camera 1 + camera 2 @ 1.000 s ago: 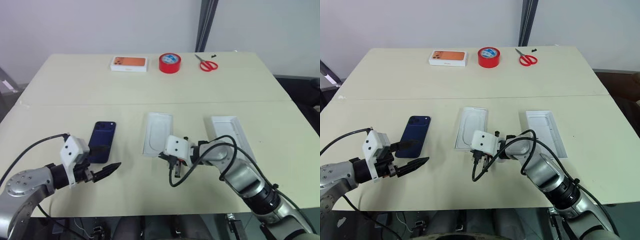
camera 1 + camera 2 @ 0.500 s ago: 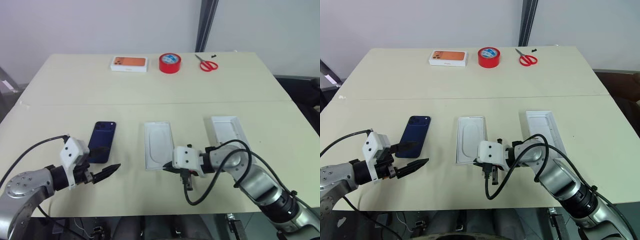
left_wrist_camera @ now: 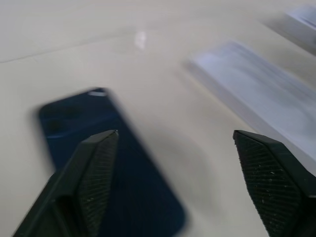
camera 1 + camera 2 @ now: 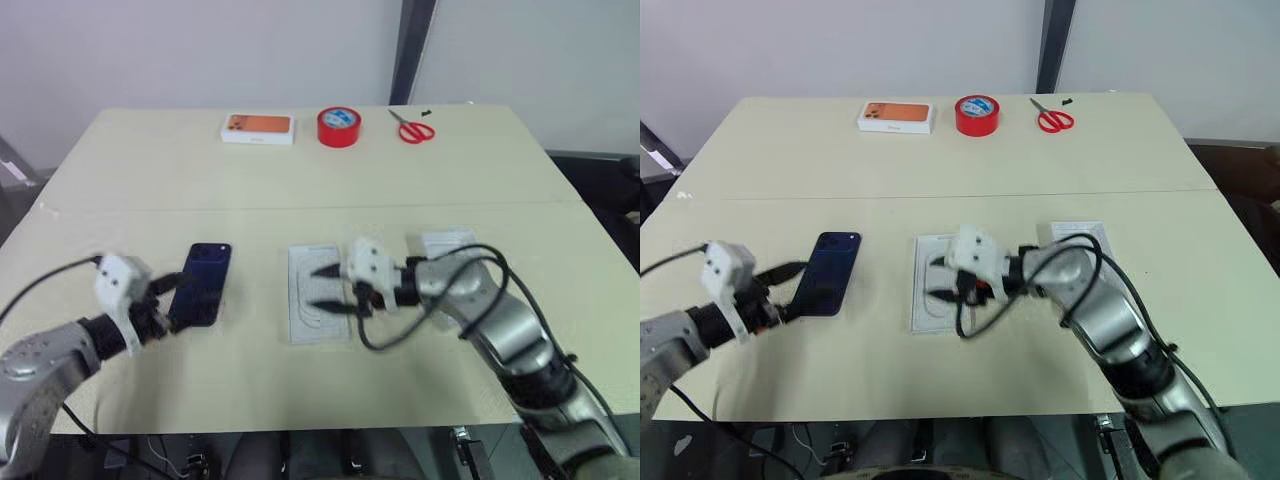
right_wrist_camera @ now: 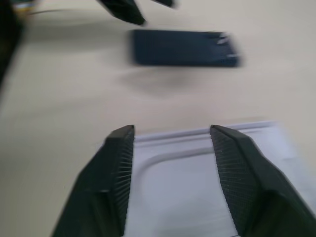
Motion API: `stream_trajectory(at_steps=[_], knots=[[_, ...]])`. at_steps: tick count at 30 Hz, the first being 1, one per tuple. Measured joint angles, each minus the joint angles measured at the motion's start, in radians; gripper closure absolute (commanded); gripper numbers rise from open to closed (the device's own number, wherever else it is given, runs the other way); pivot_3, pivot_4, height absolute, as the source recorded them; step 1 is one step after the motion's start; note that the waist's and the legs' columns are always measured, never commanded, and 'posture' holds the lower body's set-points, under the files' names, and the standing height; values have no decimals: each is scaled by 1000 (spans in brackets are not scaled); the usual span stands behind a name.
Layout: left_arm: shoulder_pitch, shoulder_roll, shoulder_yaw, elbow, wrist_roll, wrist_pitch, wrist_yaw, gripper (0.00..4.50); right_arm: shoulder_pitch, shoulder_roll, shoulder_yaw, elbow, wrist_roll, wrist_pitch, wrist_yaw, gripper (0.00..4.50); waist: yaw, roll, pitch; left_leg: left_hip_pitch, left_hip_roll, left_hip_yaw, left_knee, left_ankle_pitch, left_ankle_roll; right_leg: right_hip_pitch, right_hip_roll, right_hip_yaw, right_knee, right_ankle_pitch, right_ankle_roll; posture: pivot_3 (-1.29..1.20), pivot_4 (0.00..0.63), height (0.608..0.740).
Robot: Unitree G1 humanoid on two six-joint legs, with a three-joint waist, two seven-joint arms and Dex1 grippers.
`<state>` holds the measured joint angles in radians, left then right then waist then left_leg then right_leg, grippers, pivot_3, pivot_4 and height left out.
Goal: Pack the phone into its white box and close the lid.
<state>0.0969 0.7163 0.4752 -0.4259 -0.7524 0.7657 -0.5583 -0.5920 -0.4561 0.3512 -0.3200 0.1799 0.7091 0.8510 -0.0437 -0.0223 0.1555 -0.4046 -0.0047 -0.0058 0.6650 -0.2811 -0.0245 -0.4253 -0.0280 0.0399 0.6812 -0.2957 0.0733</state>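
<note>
The dark blue phone [image 4: 205, 283] lies flat, left of centre. My left gripper [image 4: 168, 300] stands wide open at the phone's near end, one fingertip [image 3: 101, 158] over the phone [image 3: 118, 177]. In the middle lies a white insert [image 4: 305, 318] with an oval recess. My right gripper [image 4: 328, 288] hovers over it, open, with nothing between the fingers. To the right a deeper white tray, the lid [image 4: 447, 244], lies open side up, partly hidden by my right arm. Whether the white box lies under the insert I cannot tell.
Along the table's far edge stand an orange-topped white box [image 4: 258, 128], a red tape roll [image 4: 339, 126] and red scissors [image 4: 416, 129]. A seam [image 4: 150, 209] crosses the table behind the phone. Black cables hang from both wrists.
The right gripper drew the insert nearer, then let go, rose and opened above it. The left gripper swung left to the phone's near end.
</note>
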Motion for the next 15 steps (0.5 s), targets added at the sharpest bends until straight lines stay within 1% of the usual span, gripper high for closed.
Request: stream_trajectory(at_steps=[1,2,6,10,13,15], knots=[[-22,-7,14,21,-3,24,35,0,-22,18,12,29,-17,2,-22,4201,1,0,0,-1,0,0,0,0,0,-1,0,0,0,0,0,0,150,733],[-38,-12,24,42,-4,49,70,0,-41,35,29,59,-35,2,-42,4462,1,0,0,-2,0,0,0,0,0,-1,0,0,-1,0,0,0,150,733],[-92,-22,27,111,0,141,179,0,-93,125,102,150,-99,0,-106,4462,1,0,0,-2,0,0,0,0,0,-2,-1,0,0,0,0,0,150,733],[-227,-24,48,236,-46,330,271,0,-150,243,190,234,-197,-19,-197,4462,-2,-1,0,-2,0,0,0,0,0,-3,0,0,2,0,0,0,150,733],[-313,-22,48,325,-68,468,301,0,-180,293,260,298,-249,-18,-221,4462,-1,-2,-1,-2,-1,0,0,0,-1,-3,0,0,2,0,0,0,150,733],[-359,-21,55,358,-74,524,307,0,-186,310,289,333,-268,-10,-222,4462,1,-3,-1,-3,-1,0,1,0,-1,-3,-1,-1,1,0,0,0,150,733]])
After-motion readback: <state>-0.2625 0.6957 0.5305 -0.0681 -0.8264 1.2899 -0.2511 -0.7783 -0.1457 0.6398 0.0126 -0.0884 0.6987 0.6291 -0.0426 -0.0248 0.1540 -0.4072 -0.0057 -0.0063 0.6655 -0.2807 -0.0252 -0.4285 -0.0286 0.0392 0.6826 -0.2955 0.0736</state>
